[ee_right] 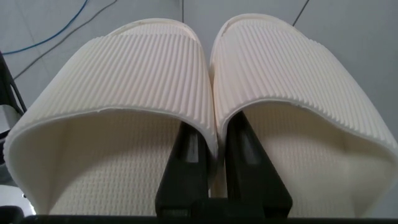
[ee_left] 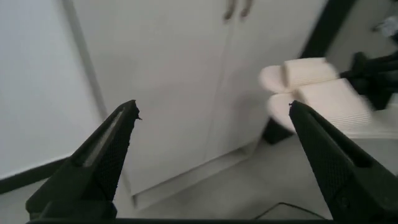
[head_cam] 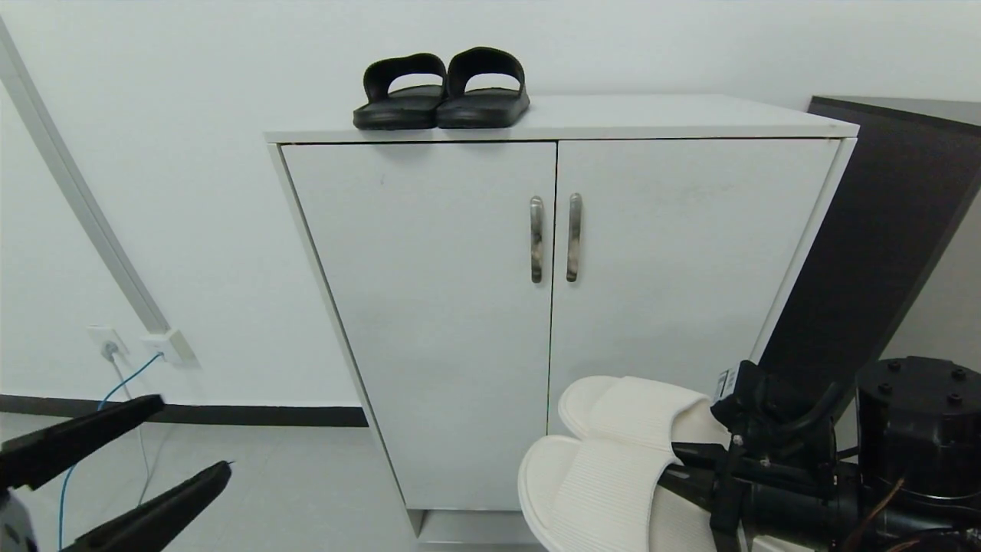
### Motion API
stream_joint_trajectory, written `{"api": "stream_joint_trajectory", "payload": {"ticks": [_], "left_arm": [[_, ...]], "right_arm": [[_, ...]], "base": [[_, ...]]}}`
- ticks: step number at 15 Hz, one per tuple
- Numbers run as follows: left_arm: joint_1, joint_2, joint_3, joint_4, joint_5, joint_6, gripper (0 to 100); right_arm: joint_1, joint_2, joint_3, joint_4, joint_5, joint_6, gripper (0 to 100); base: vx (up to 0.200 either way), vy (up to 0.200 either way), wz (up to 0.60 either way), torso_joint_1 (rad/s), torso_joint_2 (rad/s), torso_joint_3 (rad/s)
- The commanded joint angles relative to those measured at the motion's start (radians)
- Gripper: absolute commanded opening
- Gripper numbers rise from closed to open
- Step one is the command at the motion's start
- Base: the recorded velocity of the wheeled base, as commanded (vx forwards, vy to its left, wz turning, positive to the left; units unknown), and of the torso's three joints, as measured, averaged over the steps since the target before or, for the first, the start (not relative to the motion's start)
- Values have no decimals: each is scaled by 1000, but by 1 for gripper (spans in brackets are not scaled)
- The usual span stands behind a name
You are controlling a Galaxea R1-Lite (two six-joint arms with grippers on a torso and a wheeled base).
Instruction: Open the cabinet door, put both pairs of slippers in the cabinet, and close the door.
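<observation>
Since the 2 doors of the cabinet [head_cam: 429, 345] are shut, nothing of its inside can be seen, and neither pair is in it yet. The black slippers [head_cam: 441, 96] sit side by side on its top, near the left end, toes pointing back toward the wall.

The white slippers [head_cam: 613, 452] hang in front of the lower right door, carried by the right gripper [ee_right: 214, 168]. Its 2 fingers [ee_right: 186, 155] run 1 under each strap and pinch the touching inner sides of the pair together.

They look like light, soft foam with ribbed straps, so they will probably flex rather than slip. The squeezed inner walls seem a sound place to hold them, though a loose pinch could let 1 sag. The black pair looks similar and would likely take the same hold.

The left gripper [head_cam: 191, 432] hovers low and left of the cabinet, spread wide and empty. The 2 metal handles [head_cam: 536, 239] stand upright at the centre seam, stiff and narrow enough to hook or clasp.
</observation>
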State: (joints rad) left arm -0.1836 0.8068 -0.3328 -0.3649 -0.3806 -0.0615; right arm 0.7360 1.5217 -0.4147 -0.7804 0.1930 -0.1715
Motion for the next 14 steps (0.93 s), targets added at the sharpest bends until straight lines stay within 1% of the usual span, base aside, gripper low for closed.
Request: {"api": "stream_joint_trajectory", "payload": {"ticks": [1,2,4,5,6,7,9,10,11,12,13,14], "left_arm": [[-142,210,-61,-111,-1,-46,100],[-191,305,-104,-204,22,-84,100],[-244,397,-170,-258,49,-84,100],[-300,463,-239,-278,74,-84,100],[-347,512,-302,-279,100,-84,100],[-387,563,-362,-278,114,-86,100],[-444,655,-470,-279,109,-86,100],[-444,655,-470,-279,109,-86,100],[-499,739,-535,-279,91,-87,100],[-528,781,-571,-279,83,-97,100],[-542,818,-623,-278,69,-127,100],[-542,858,-680,-278,45,-164,100]], "right_arm": [[0,3,1,0,0,0,0],[0,3,-1,0,0,0,0],[0,3,-1,0,0,0,0],[0,2,-1,0,0,0,0],[0,2,-1,0,0,0,0],[0,2,-1,0,0,-2,0],[0,2,1,0,0,0,0],[0,2,1,0,0,0,0],[0,3,2,0,0,0,0],[0,5,2,0,0,0,0],[0,8,2,0,0,0,0],[-1,12,2,0,0,0,0]], "base": [[0,0,0,0,0,0],[0,0,0,0,0,0],[0,0,0,0,0,0],[0,0,0,0,0,0],[0,0,0,0,0,0],[0,0,0,0,0,0],[0,0,0,0,0,0],[0,0,0,0,0,0],[0,0,0,0,0,0],[0,0,0,0,0,0],[0,0,0,0,0,0],[0,0,0,0,0,0]]}}
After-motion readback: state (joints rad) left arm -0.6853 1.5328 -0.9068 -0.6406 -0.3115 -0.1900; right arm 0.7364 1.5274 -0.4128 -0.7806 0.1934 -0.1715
